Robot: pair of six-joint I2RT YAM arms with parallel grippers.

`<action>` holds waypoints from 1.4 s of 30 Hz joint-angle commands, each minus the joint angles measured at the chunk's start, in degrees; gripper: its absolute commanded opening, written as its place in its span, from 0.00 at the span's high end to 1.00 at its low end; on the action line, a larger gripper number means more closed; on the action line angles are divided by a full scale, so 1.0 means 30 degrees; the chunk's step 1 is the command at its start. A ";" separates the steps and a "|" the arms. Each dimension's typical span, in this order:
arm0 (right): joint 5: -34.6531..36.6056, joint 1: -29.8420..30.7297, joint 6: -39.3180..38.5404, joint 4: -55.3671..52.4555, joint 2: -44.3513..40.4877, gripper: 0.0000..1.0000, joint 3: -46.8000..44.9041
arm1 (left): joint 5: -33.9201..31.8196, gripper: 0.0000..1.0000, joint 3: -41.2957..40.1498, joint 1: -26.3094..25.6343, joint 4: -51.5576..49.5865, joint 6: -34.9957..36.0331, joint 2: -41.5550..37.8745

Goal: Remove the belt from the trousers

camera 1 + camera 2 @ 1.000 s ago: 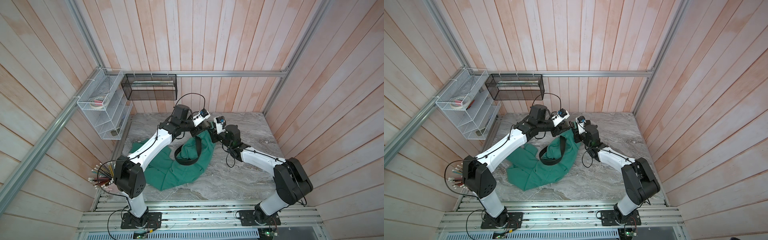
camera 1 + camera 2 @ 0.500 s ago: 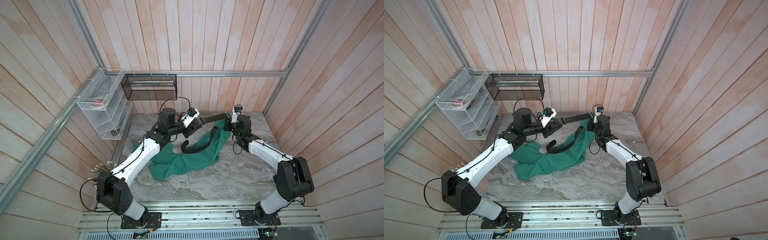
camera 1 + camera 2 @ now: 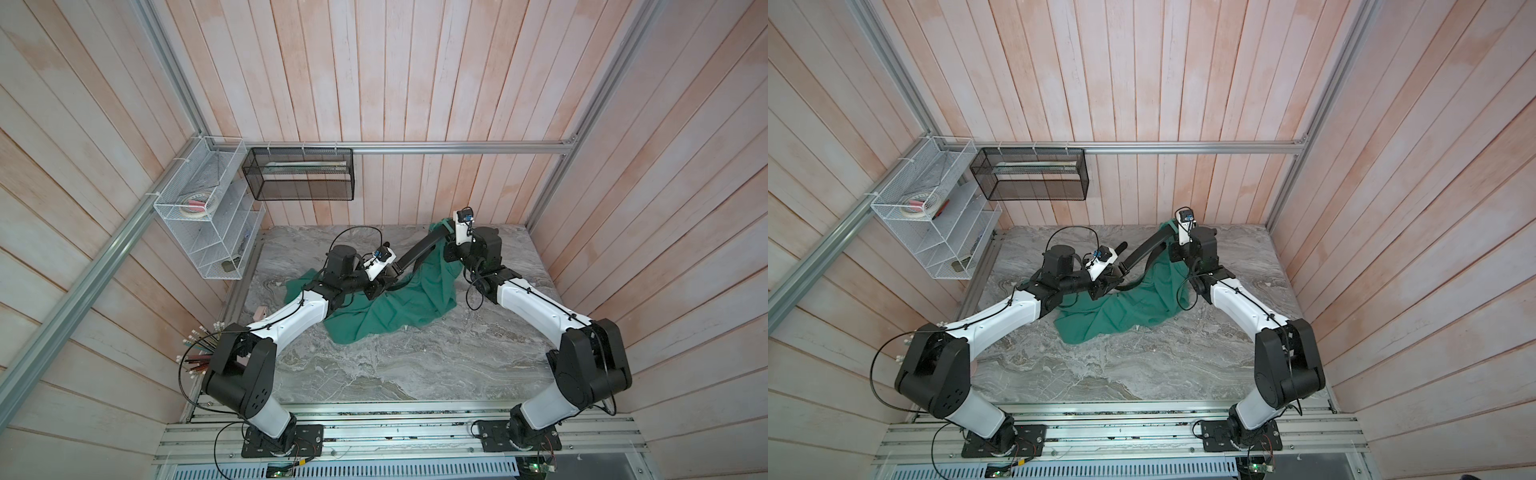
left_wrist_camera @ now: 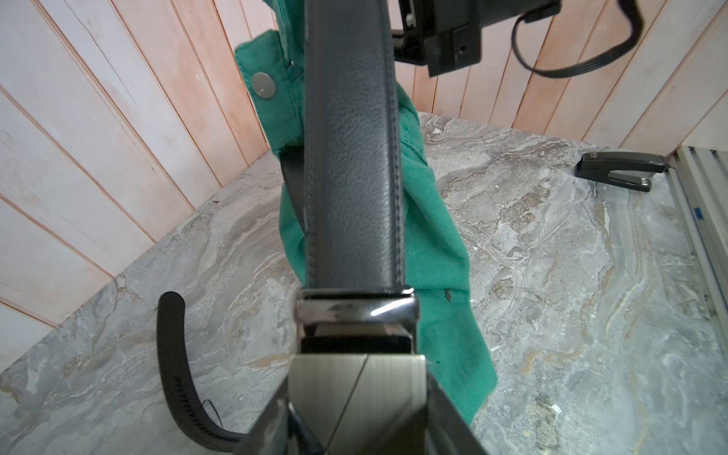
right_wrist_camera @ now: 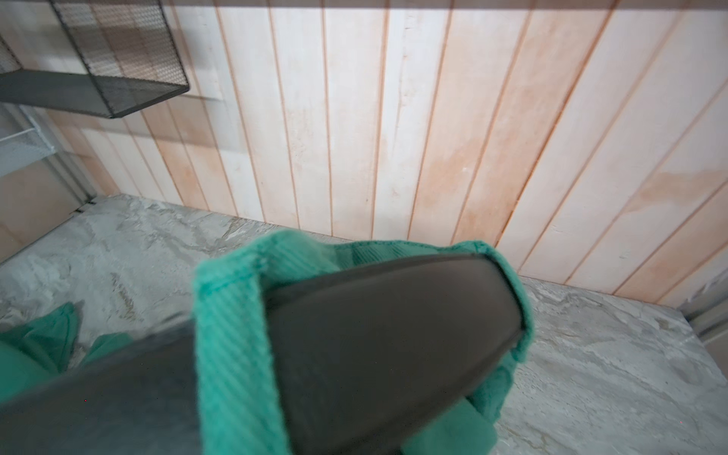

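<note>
The teal-green trousers (image 3: 407,307) lie bunched at the back of the table, their waistband lifted at the right end. My right gripper (image 3: 448,241) is shut on that raised waistband. The black belt (image 3: 417,251) runs taut from there down to my left gripper (image 3: 388,276). In the left wrist view the belt's strap (image 4: 354,157) ends in a silvery metal buckle (image 4: 356,378), which sits gripped between my left gripper's (image 4: 356,413) jaws. The belt's loose tail (image 4: 173,354) curls beside them. In the right wrist view the belt (image 5: 394,335) passes through a belt loop (image 5: 232,335) and hides the jaws.
A white wire shelf (image 3: 208,224) and a black mesh basket (image 3: 299,174) hang on the back-left walls. A black stapler (image 4: 618,169) lies near the table's edge. A bundle of pens (image 3: 199,345) sticks out beside the left arm's base.
The two grippers have drawn apart. The right one rose toward the back wall with the waistband, the left one pulled leftward with the buckle, and the slack belt loop is now stretched taut.
</note>
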 commanded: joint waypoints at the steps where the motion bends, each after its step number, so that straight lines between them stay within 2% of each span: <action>1: -0.0254 0.0487 -0.0893 0.0041 -0.0643 1.00 0.0091 | 0.0257 0.43 0.1337 -0.0210 0.0544 0.0239 0.0350; 6: -0.0251 0.0664 -0.0812 -0.0558 -0.0438 1.00 0.0184 | 0.0564 0.30 0.3773 -0.0640 -0.1559 0.0561 0.1391; 8: -0.0261 0.0664 -0.0786 -0.0756 -0.0356 1.00 0.0245 | 0.0672 0.29 0.4727 -0.0927 -0.2208 0.0555 0.1886; 12: -0.0390 0.0659 -0.0600 -0.0762 -0.0314 1.00 0.0444 | 0.0780 0.29 0.6770 -0.1551 -0.2921 0.0078 0.3244; 17: -0.0540 0.0650 -0.0347 -0.0819 -0.0286 1.00 0.0762 | -0.0885 0.33 0.9598 -0.2157 -0.4186 -0.0575 0.5595; 21: -0.0472 0.0668 -0.0376 -0.0929 -0.0339 1.00 0.0809 | -0.0656 0.38 1.1694 -0.2204 -0.5176 -0.1086 0.7054; 24: -0.0390 0.0665 -0.0252 -0.0954 -0.0408 1.00 0.0785 | -0.0461 0.39 1.2081 -0.2261 -0.5309 -0.1235 0.7429; 26: -0.0353 0.0638 -0.0115 -0.0886 -0.0432 1.00 0.0767 | -0.0446 0.45 1.2132 -0.2293 -0.5604 -0.1180 0.7493; 33: 0.0328 -0.0229 0.0554 -0.0844 -0.0429 1.00 0.0935 | -0.1161 1.00 1.0743 -0.2223 -0.6195 -0.0375 0.6143; 36: 0.0715 -0.1294 0.0997 -0.1312 -0.0467 1.00 0.1025 | -0.1151 1.00 0.9877 -0.1838 -0.6416 0.0140 0.5038; 42: 0.0801 -0.3748 0.2788 -0.1874 -0.0907 1.00 0.0619 | -0.0271 1.00 0.6654 -0.0056 -0.4596 -0.0657 0.1811</action>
